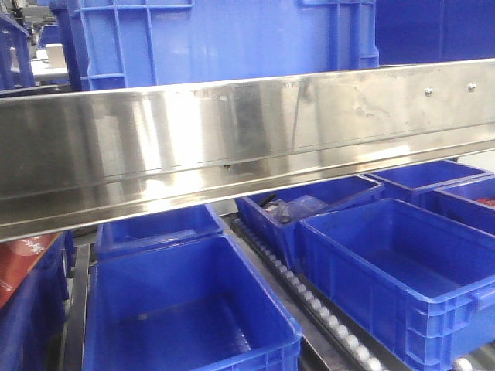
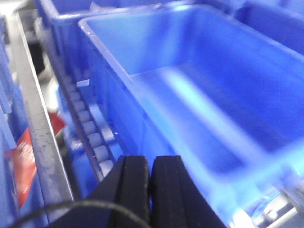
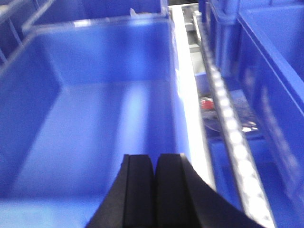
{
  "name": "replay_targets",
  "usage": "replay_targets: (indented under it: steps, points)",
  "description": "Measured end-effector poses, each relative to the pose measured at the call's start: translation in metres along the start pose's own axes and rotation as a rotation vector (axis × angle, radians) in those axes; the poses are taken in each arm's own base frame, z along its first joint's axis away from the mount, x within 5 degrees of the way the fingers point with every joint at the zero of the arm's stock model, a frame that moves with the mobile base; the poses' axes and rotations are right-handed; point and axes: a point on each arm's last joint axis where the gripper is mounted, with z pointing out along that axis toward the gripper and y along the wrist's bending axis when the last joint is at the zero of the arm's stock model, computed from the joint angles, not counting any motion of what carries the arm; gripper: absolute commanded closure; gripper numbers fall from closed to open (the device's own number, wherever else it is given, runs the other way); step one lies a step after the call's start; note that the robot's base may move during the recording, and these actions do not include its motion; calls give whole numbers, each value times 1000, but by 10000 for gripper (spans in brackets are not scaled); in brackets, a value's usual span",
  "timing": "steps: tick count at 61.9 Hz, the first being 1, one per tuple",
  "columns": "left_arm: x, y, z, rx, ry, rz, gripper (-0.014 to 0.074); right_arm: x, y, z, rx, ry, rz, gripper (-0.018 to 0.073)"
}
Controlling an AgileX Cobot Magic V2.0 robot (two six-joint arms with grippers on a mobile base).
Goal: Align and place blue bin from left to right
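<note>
The blue bin [image 1: 224, 39], a large light-blue crate with raised ribs, stands on the upper level behind a steel rail in the front view. Neither gripper shows there. In the left wrist view my left gripper [image 2: 150, 164] is shut with nothing between its black pads. It hovers over the left wall of an empty royal-blue container [image 2: 109, 52]. In the right wrist view my right gripper [image 3: 155, 161] is also shut and empty, and hangs over the inside of another empty royal-blue container [image 3: 95, 61], near its right wall.
A wide steel rail [image 1: 247, 147] crosses the front view. Below it several royal-blue containers [image 1: 402, 263] sit on roller tracks [image 1: 325, 317]; one holds dark items [image 1: 290, 207]. Rollers [image 2: 90, 133] run left of the left gripper and rollers [image 3: 232, 137] right of the right one. A red-labelled box [image 1: 23, 263] sits far left.
</note>
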Motion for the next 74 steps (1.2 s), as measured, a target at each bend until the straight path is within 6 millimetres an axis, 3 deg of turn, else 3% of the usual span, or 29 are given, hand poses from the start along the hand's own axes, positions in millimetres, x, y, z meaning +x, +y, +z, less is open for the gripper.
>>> replay_targets:
  steps: [17,36,54,64,74]
  points:
    - [49,18,-58,5,-119,58,595,63,6,-41,46,-79,-8,638]
    - [100,32,-104,16,-221,147,595,159,23,-119,47,-233,-29,638]
    - [151,40,-121,115,-326,129,595,245,28,-161,46,-310,-39,638]
    - [171,44,-125,132,-347,116,595,275,29,-171,45,-356,-46,638]
    - [178,45,-124,135,-345,112,595,290,28,-170,45,-357,-45,638]
